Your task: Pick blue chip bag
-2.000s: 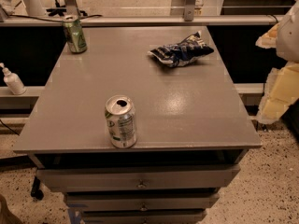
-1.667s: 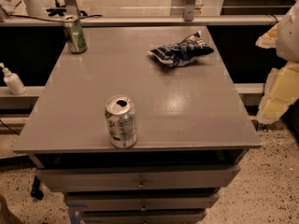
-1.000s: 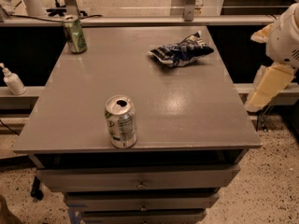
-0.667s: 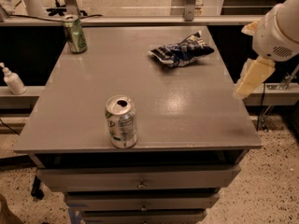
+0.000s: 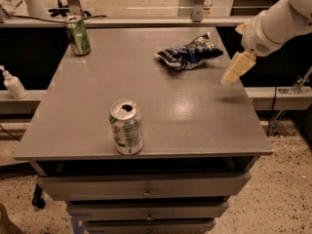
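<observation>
The blue chip bag (image 5: 187, 55) lies crumpled and flat on the grey table (image 5: 170, 116), at the far right part of its top. It is dark blue foil with white patches. My gripper (image 5: 234, 71) hangs from the white arm at the table's right side, above the surface. It is to the right of the bag and a little nearer the camera, apart from it and holding nothing.
A silver-green soda can (image 5: 126, 127) stands near the table's front edge. A green can (image 5: 78, 35) stands at the far left corner. A white pump bottle (image 5: 13, 84) sits on a lower ledge at the left. Drawers are under the tabletop.
My arm has swung in from the right edge of view, up and to the left, bringing the gripper over the table's right side near the bag. The bag and cans have not moved.
</observation>
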Controlling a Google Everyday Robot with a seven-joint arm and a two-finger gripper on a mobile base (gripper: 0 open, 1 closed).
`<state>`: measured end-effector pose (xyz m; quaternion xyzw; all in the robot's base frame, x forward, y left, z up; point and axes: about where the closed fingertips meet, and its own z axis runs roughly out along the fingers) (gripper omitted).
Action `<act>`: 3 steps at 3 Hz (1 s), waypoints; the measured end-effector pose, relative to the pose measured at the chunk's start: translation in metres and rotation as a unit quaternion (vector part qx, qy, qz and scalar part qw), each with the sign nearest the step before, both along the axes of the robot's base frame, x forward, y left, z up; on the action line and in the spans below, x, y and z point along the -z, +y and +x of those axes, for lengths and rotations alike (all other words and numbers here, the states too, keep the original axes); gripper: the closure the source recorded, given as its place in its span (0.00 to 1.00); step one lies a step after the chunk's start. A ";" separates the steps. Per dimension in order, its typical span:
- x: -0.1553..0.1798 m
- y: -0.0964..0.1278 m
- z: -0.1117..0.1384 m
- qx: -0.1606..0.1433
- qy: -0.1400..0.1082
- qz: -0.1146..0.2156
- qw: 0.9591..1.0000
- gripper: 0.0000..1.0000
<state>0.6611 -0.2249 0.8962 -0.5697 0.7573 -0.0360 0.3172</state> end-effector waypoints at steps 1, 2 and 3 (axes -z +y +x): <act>0.013 0.006 0.047 0.013 0.003 0.054 0.998 0.00; 0.017 0.015 0.082 0.026 0.000 0.108 0.994 0.00; 0.019 0.029 0.103 0.035 0.002 0.150 0.988 0.17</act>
